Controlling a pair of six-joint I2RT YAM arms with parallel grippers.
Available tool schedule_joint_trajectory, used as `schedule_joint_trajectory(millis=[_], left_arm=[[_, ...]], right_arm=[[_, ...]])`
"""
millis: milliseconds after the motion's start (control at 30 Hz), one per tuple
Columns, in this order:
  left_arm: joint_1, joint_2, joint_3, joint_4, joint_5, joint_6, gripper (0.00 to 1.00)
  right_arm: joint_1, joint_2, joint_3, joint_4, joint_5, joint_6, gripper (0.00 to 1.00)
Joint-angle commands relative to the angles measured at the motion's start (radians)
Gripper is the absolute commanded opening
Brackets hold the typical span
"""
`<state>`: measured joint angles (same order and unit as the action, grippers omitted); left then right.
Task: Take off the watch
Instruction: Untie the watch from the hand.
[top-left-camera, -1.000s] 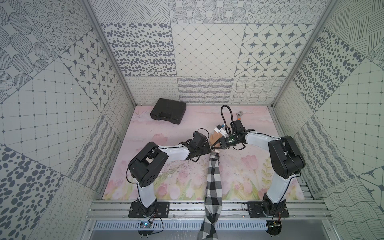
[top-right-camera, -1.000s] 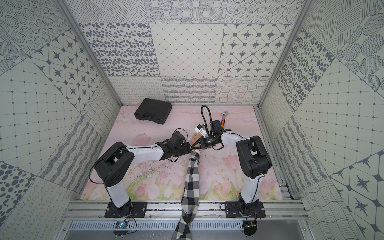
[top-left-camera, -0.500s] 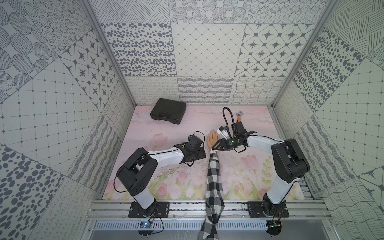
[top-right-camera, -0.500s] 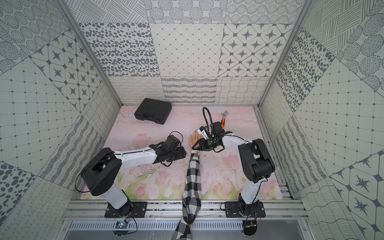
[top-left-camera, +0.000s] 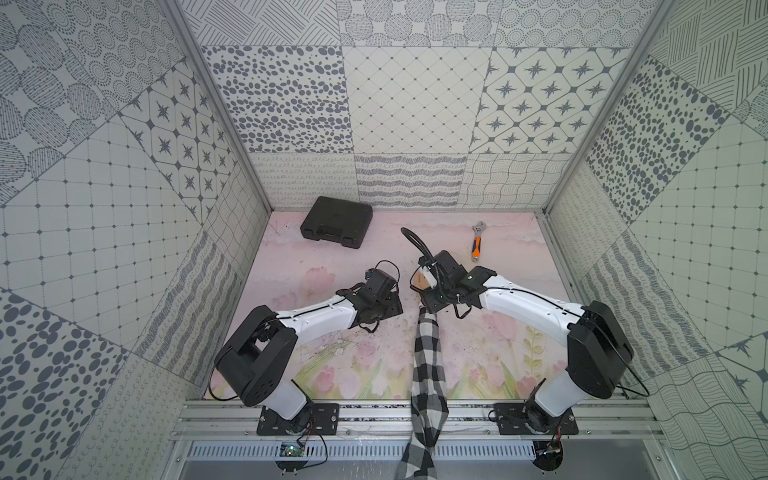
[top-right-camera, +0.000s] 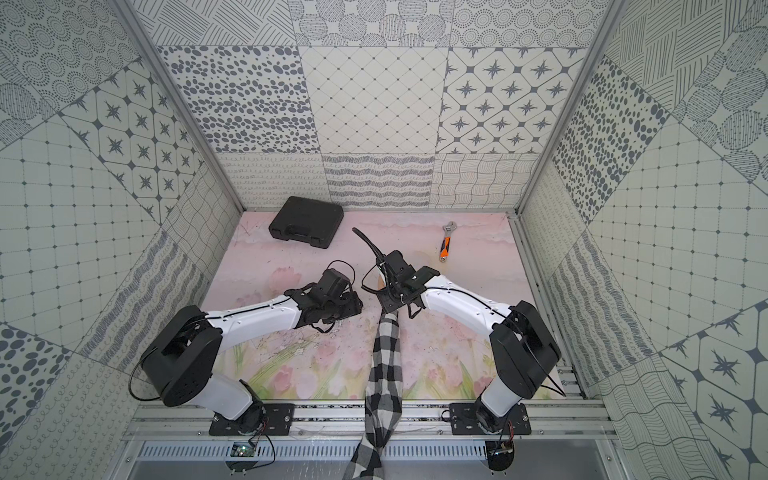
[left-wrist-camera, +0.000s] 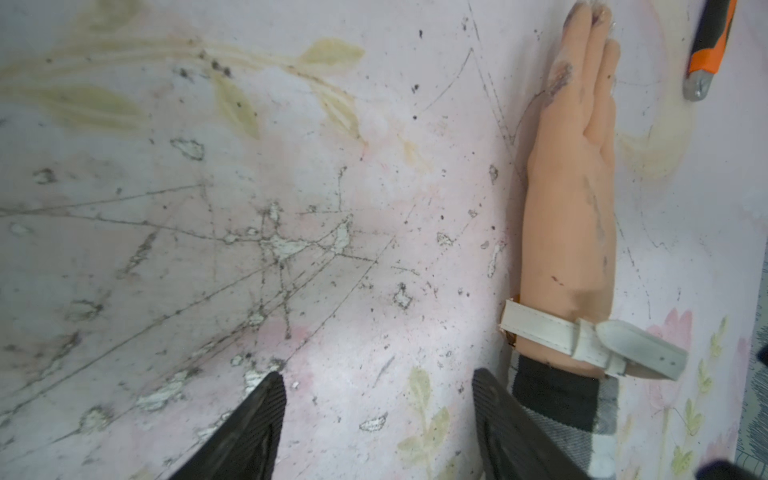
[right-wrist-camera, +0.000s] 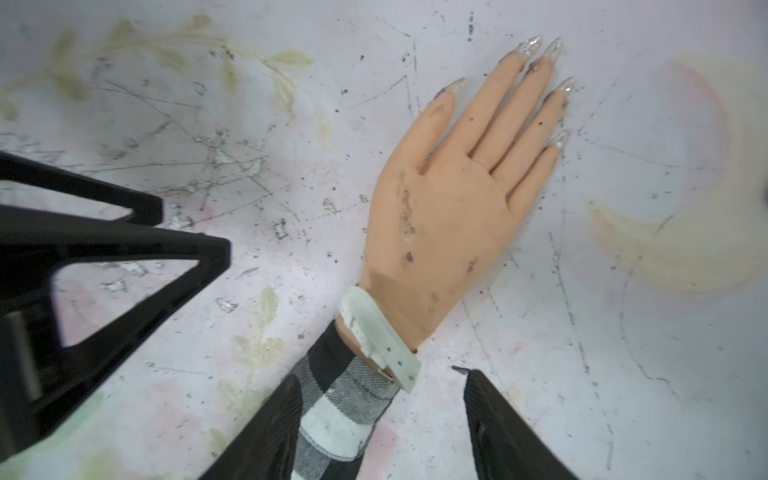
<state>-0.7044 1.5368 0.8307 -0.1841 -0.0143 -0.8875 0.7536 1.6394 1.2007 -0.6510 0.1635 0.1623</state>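
Note:
The watch is round the wrist of a peach mannequin hand lying flat on the table. Only its pale strap shows, with the loose tail sticking out sideways; the case is hidden under the wrist. My right gripper is open, its jaws either side of the checked sleeve and the strap's tail, gripping neither. My left gripper is open over bare table, one finger beside the sleeve. In both top views the right gripper covers the wrist and the left gripper stands to its left.
A black case lies at the back left and an orange-handled wrench at the back right, beyond the hand's fingertips. The checked sleeve runs from the wrist over the table's front edge.
My right gripper has opened from shut and stays over the wrist. My left arm has drawn back to the left, away from the wrist.

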Motion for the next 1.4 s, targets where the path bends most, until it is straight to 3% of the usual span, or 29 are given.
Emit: schedule_joint_trajectory(millis=[0,600,1000,1233,1367], left_arm=[[0.019,-0.032,-0.017,-0.040,-0.034,-0.008,0.72],[0.028,-0.052,-0.064,-0.022,-0.023,-0.027,0.73],[0.028,-0.051,-0.069,-0.015,-0.021,-0.037,0.73],[0.027,-0.042,-0.063,-0.004,-0.011,-0.041,0.73],[0.028,-0.038,-0.051,0.001,-0.002,-0.037,0.73]], right_arm=[[0.024,0.060,0.063,-0.062,0.188,-0.052,0.65],[0.119,0.176,0.158,-0.075,0.274,-0.104,0.65],[0.153,0.222,0.161,-0.080,0.355,-0.169,0.59],[0.169,0.223,0.163,-0.101,0.416,-0.162,0.42],[0.167,0.196,0.157,-0.103,0.417,-0.146,0.26]])
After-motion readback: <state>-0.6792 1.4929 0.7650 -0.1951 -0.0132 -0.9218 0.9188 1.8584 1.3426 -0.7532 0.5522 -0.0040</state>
